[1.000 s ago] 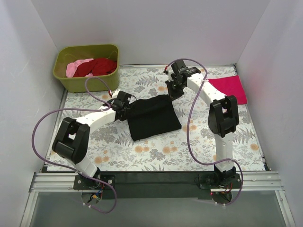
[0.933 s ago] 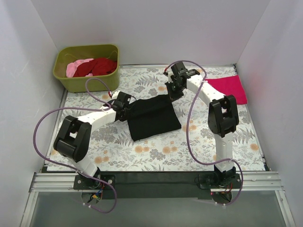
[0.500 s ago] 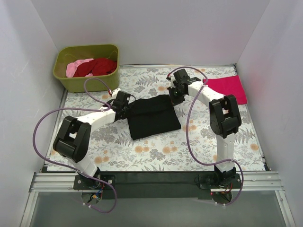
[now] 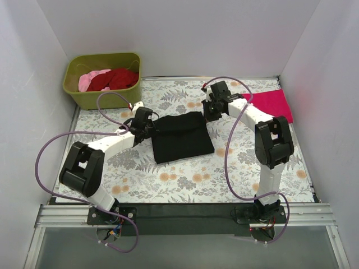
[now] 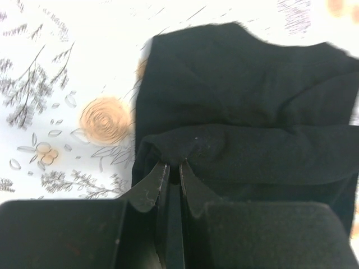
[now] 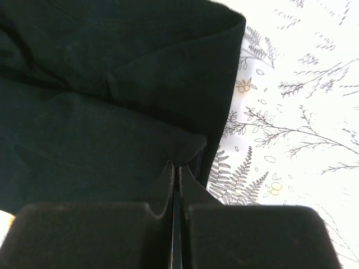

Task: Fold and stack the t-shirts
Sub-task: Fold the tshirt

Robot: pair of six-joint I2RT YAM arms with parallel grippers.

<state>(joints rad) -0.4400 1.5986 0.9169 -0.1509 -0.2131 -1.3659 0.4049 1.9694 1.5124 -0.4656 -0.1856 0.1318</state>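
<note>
The black t-shirt [image 4: 180, 137] lies partly folded in the middle of the floral cloth. My left gripper [image 4: 150, 126] is shut on its far left corner; in the left wrist view the gripper [image 5: 173, 166] pinches a bunched fold of the black shirt [image 5: 247, 112]. My right gripper [image 4: 210, 112] is shut on its far right corner; in the right wrist view the gripper [image 6: 177, 168] pinches the black shirt's [image 6: 101, 112] edge. The magenta-pink t-shirt [image 4: 271, 104] lies folded at the far right. The dark red t-shirt [image 4: 116, 79] and the pale pink t-shirt [image 4: 88, 80] lie in the tub.
The olive-green tub [image 4: 101, 96] stands at the far left corner. The floral table cloth [image 4: 185, 179] covers the table. White walls close in the left, back and right sides. Purple cables loop off both arms.
The left gripper has carried the shirt's held edge slightly away from me, towards the far side; the right gripper barely moved. The black shirt still looks much the same.
</note>
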